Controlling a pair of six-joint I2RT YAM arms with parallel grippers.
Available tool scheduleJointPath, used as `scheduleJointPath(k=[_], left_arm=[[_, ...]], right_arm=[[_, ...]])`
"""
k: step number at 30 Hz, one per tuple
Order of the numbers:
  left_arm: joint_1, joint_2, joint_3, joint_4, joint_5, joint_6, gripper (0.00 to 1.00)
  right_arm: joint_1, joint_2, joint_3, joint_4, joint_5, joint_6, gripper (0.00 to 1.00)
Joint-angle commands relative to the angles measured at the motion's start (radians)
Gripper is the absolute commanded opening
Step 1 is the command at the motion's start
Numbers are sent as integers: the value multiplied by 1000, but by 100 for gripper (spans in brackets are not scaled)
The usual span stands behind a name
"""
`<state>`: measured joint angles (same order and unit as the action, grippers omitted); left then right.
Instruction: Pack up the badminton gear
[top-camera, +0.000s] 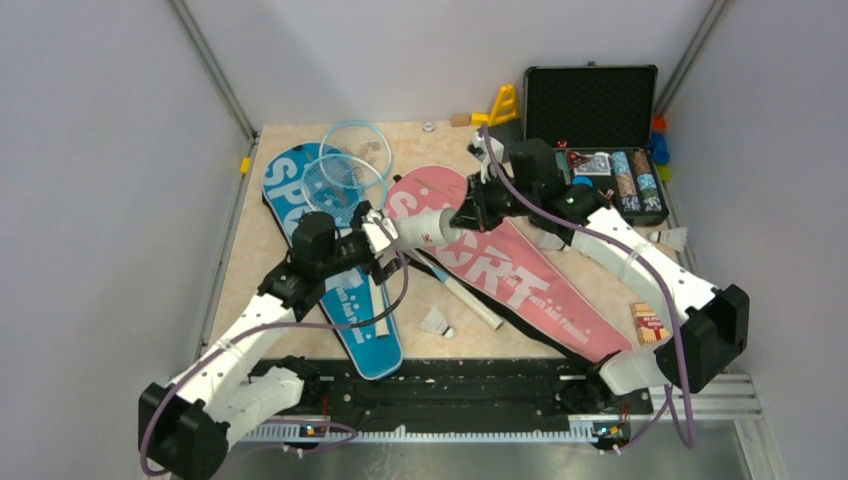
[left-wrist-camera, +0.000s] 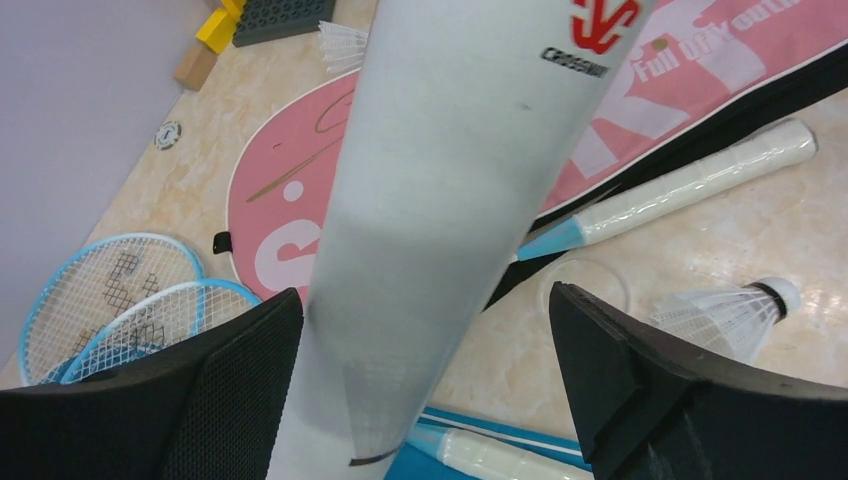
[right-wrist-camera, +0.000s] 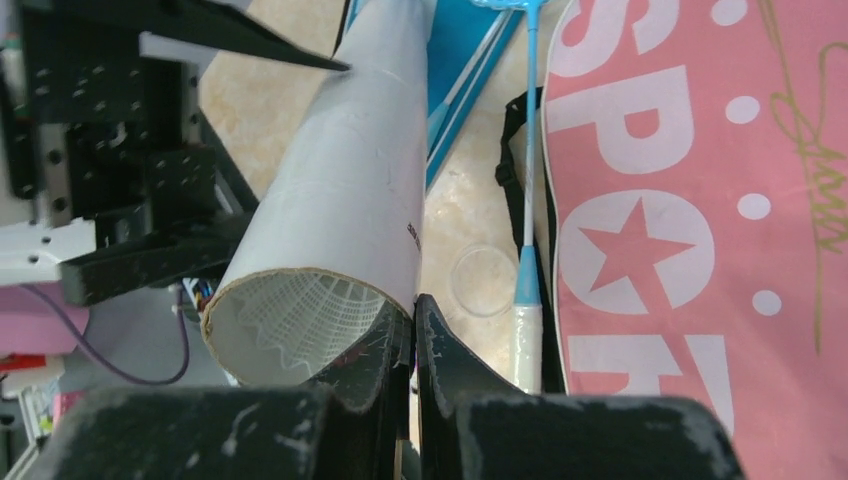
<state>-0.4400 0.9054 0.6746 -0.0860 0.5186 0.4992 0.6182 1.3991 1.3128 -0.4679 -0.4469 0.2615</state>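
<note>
Pincers of both arms meet on one thing, the long white matt cylindrical tube (top-camera: 425, 228), which is held clear of the table between them. The left pincer (top-camera: 378, 238) stands wide apart, its two black, finely ribbed pads (left-wrist-camera: 240, 380) on either side of the tube (left-wrist-camera: 450, 200). One pad sits just beside the smooth wall, and the other is well clear of it. The right pincer (top-camera: 462, 215) is closed, its scuffed black fingers (right-wrist-camera: 450, 370) pressed together at the tube's open mouth (right-wrist-camera: 340, 200). They seem to pinch the thin rim, though the contact is partly hidden. Just inside that mouth shows the white netted skirt of a shuttlecock (right-wrist-camera: 300, 310).

Below the left pincer lies the pink racket-shaped fabric cover (left-wrist-camera: 290, 200), with white "SPORT" lettering and black edging. Along its edge runs a racket's white wrapped handle (left-wrist-camera: 700, 175) with a light-blue collar. To the right of this pincer, in its wrist view, rests a loose white feathered shuttlecock (left-wrist-camera: 730, 315), near a clear round disc (left-wrist-camera: 585, 290) lying flat on the beige marbled table (left-wrist-camera: 760, 230). To the pincer's left lie two round light-blue-framed racket heads (left-wrist-camera: 120, 300) with white strings, overlapping. The blue racket-shaped cover (top-camera: 355, 320) lies under the left arm. Beyond the right pincer stands an open black hard case (top-camera: 590, 100)
</note>
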Motion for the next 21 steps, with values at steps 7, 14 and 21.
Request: scheduleJointPath(k=[7, 14, 21], left_arm=[[-2, 168, 87, 61, -41, 151, 91], [-2, 236, 170, 64, -57, 214, 60], [-1, 225, 224, 174, -177, 133, 44]], right_arm=[[-56, 20, 129, -41, -262, -63, 0], [-81, 35, 214, -115, -144, -48, 12], [-81, -32, 266, -132, 47, -24, 58]])
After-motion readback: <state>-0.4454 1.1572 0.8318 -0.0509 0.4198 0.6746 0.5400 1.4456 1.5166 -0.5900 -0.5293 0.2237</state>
